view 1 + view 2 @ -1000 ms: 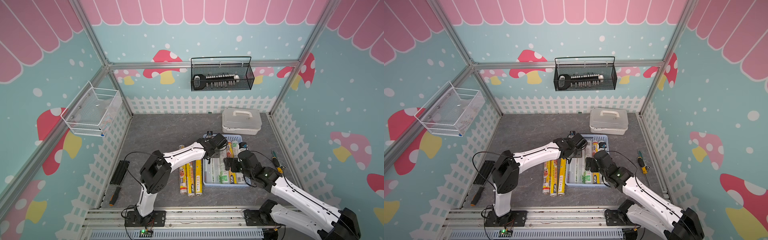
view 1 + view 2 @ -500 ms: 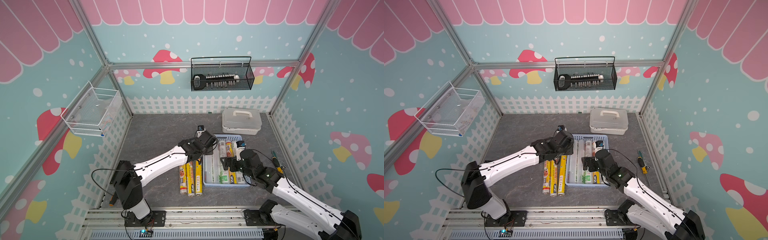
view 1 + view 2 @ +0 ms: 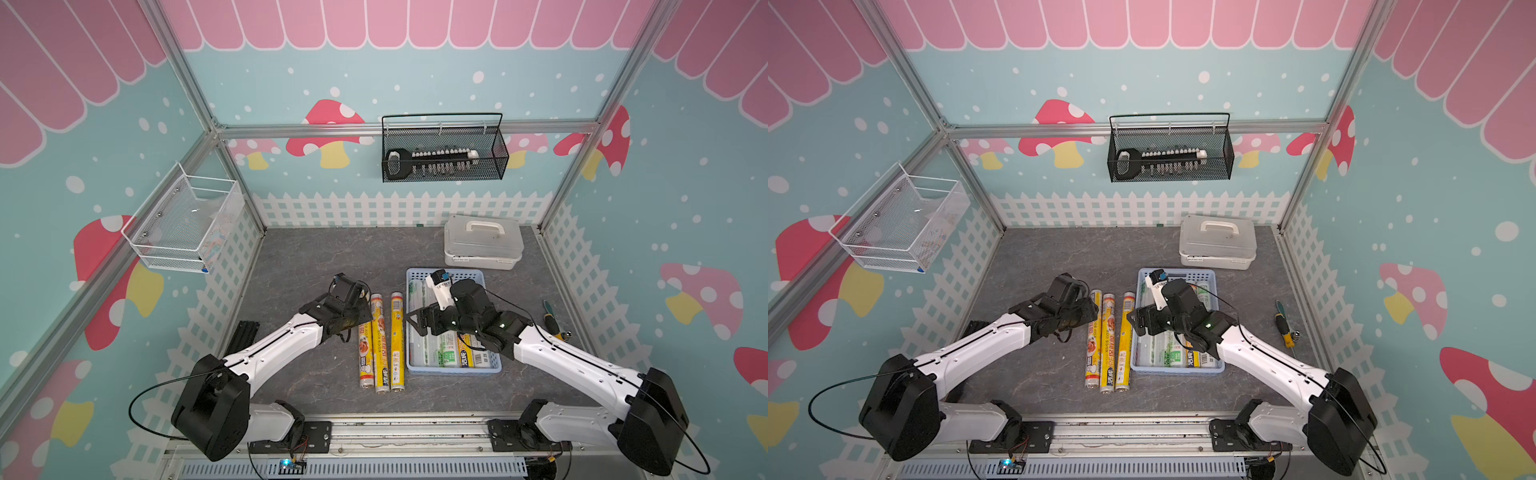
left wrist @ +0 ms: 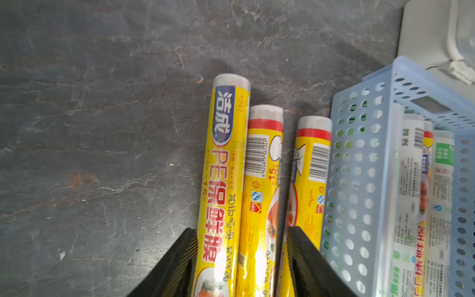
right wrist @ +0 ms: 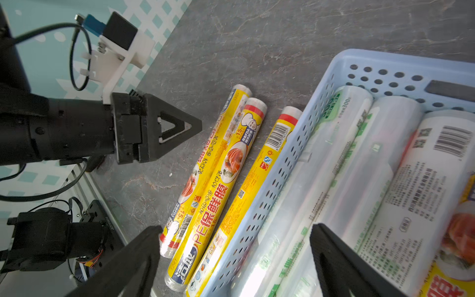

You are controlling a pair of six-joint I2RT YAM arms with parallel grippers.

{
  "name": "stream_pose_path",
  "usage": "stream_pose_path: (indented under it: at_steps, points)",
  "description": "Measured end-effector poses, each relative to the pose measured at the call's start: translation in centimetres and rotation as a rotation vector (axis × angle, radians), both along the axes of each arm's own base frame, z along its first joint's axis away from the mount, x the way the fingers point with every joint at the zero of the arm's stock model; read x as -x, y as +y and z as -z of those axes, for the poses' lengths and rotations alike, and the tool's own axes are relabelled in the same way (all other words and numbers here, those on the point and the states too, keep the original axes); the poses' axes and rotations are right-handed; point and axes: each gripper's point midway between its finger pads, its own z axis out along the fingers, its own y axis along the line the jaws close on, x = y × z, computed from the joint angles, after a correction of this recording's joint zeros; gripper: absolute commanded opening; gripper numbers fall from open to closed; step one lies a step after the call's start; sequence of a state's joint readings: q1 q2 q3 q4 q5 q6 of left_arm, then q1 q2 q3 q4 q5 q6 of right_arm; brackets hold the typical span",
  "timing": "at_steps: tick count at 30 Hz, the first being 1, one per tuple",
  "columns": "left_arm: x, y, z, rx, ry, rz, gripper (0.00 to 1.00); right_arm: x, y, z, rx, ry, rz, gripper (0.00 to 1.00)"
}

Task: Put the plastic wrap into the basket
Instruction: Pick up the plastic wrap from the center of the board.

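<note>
Three yellow plastic wrap rolls [image 3: 379, 345] [image 3: 1108, 345] lie side by side on the grey table, just left of the light-blue basket [image 3: 453, 370] [image 3: 1177, 370]. The basket [image 5: 282, 180] holds several more rolls [image 3: 440, 353], clear-white with green labels and yellow. My left gripper [image 3: 355, 320] [image 4: 240, 228] hovers open over the far half of the loose rolls. In the left wrist view two of them [image 4: 221, 180] run between its fingers. My right gripper [image 3: 420, 322] [image 5: 235, 227] is open wide above the basket's left wall, holding nothing.
A white lidded box [image 3: 482, 241] stands behind the basket. A screwdriver [image 3: 555, 318] lies to the right by the fence. A black bar [image 3: 245, 332] lies at the left wall. A black wire basket [image 3: 442, 153] and a white wire basket [image 3: 183, 224] hang on the walls.
My left gripper has moved from over the basket's far left corner leftward and nearer, to above the loose rolls. My right gripper has shifted left to the basket's left wall.
</note>
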State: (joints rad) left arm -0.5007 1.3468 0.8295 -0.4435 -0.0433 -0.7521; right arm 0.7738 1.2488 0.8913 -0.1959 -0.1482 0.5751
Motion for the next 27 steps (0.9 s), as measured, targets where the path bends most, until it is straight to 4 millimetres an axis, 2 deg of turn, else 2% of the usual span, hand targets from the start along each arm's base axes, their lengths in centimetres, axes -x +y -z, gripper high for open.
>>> stream_pose_path:
  at_steps: [5, 8, 14, 20, 27]
  points:
    - [0.7, -0.1, 1.7, 0.015, 0.06, 0.023, 0.63, 0.2, 2.4, 0.1, 0.04, -0.002, -0.055, 0.93]
    - [1.0, -0.2, 3.2, -0.004, 0.106, 0.031, 0.63, 0.3, 3.1, 0.6, 0.063, 0.009, -0.067, 0.94]
    - [1.2, 0.3, 5.7, -0.072, 0.188, 0.03, 0.6, 0.4, 2.9, 1.8, 0.099, 0.036, -0.064, 0.94]
    - [0.6, 0.4, 6.4, -0.116, 0.208, 0.037, 0.6, 0.2, 2.8, 2.0, 0.107, 0.037, -0.054, 0.94]
    - [1.0, 1.2, 6.9, -0.175, 0.231, 0.03, 0.61, 0.0, 2.8, 2.5, 0.12, 0.041, -0.046, 0.95]
